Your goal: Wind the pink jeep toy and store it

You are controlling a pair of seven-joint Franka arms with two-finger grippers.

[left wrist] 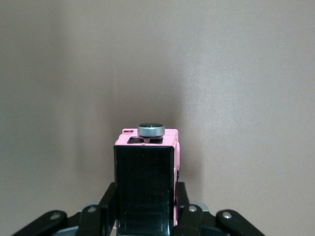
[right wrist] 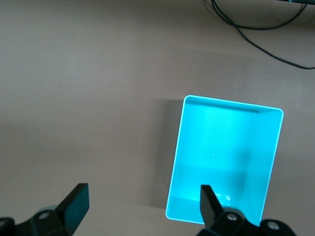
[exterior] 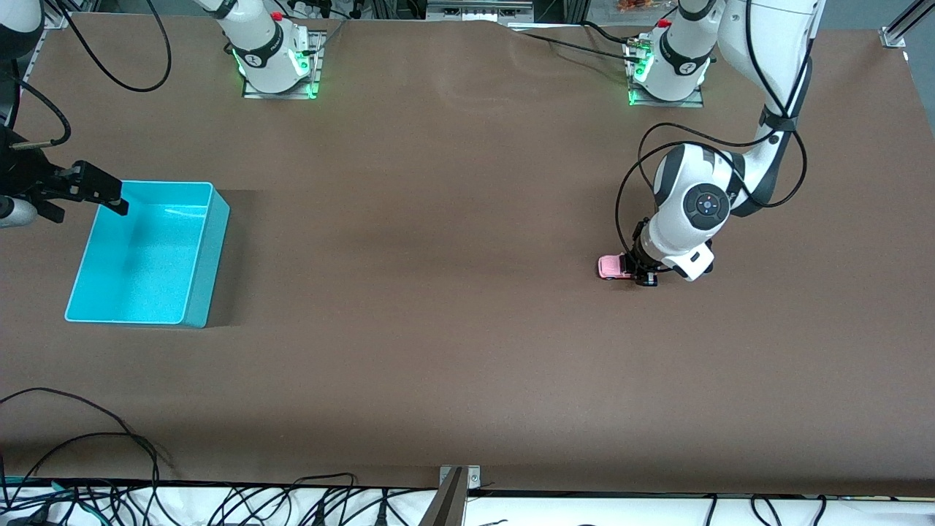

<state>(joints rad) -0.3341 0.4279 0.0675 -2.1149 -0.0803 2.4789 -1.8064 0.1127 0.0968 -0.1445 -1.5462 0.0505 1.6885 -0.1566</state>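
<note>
1. Left gripper (exterior: 646, 276) is down at the brown table (exterior: 438, 329), toward the left arm's end, fingers (left wrist: 106, 201) clamped on the pink jeep toy (exterior: 612, 267) at its black rear.
2. Jeep sits on the table.
3. Right gripper (exterior: 109, 196) waits, fingers spread, above the turquoise bin (exterior: 201, 292) rim.

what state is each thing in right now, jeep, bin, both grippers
pink jeep toy: on the table at the left arm's end, gripped at its black rear
turquoise bin: upright, empty, at the right arm's end
left gripper: shut on the jeep
right gripper: open, over the bin's rim, holding nothing
</note>
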